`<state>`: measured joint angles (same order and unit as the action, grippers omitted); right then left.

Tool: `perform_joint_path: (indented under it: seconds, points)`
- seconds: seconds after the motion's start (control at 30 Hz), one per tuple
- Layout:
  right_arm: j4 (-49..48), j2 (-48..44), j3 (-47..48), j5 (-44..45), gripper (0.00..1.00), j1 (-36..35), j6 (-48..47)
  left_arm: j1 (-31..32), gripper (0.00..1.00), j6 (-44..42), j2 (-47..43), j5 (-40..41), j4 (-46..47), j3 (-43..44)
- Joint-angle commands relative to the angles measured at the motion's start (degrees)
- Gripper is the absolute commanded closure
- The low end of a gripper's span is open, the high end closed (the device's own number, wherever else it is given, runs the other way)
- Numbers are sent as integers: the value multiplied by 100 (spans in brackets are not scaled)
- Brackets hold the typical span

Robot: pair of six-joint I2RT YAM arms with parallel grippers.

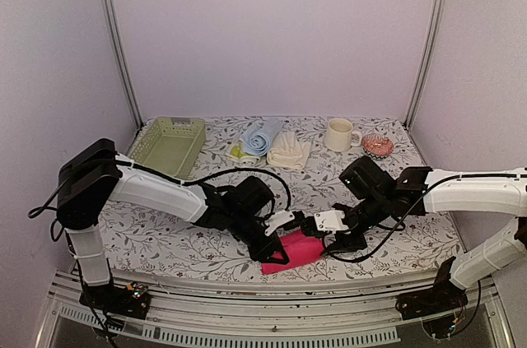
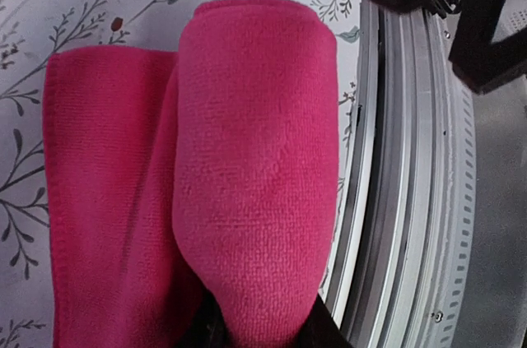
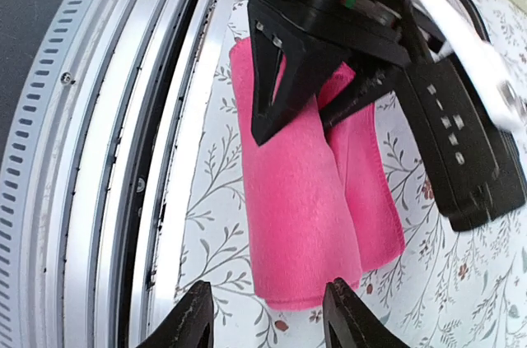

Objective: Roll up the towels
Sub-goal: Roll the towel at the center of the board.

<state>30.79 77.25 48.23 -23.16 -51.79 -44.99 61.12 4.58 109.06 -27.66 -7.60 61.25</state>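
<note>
The left gripper (image 3: 295, 122) is clamped across the hot pink towel (image 2: 255, 159). Its two black fingers press in on either side of the thick rolled part, which narrows where they squeeze it. Beside the roll, on the side away from the near edge, a flat strip of the same towel lies unrolled on the floral table (image 1: 165, 233). The towel sits about midway along the near edge, with the roll running along the metal rail (image 3: 123, 159) just beside it.

The right gripper (image 3: 265, 303) faces the roll's other end with its fingers spread wide. The towel's end lies just at the gap between the tips, and nothing is gripped there.

This looks like the middle of rolling the pink towel: part is wound up and a strip is left. The next move probably calls for the right gripper to close on its end, so both ends turn together over the flat strip, away from the near edge. The wrap should stay tight so the soft cloth does not slacken or skew.

At the middle of the far edge, the light blue towel (image 1: 262, 136) looks rolled. The cream-white towel (image 1: 290, 152) lies bunched just beside it, and the pale yellow-green towel (image 1: 238, 151) peeks out by the blue one. A mesh basket (image 1: 169, 146) sits in the far left corner and a mug (image 1: 339, 134) stands toward the far right corner.
</note>
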Motion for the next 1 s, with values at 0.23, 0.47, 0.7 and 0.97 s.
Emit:
perform_joint_path:
  seconds: [0.23,0.47,0.7,0.97]
  points:
    - [-1800,1006,-183,2095,50,-1036,-367,-248,92,117,796,-522,-879,227]
    - [-1735,1619,-215,1910,49,-1094,-479,-450,91,74,924,-672,-950,338]
    - [-1088,2077,0,1353,82,-1081,-421,-518,66,72,354,117,-575,116]
    - [347,2676,731,-253,91,-600,-179,-413,46,537,-1752,1736,883,-1471]
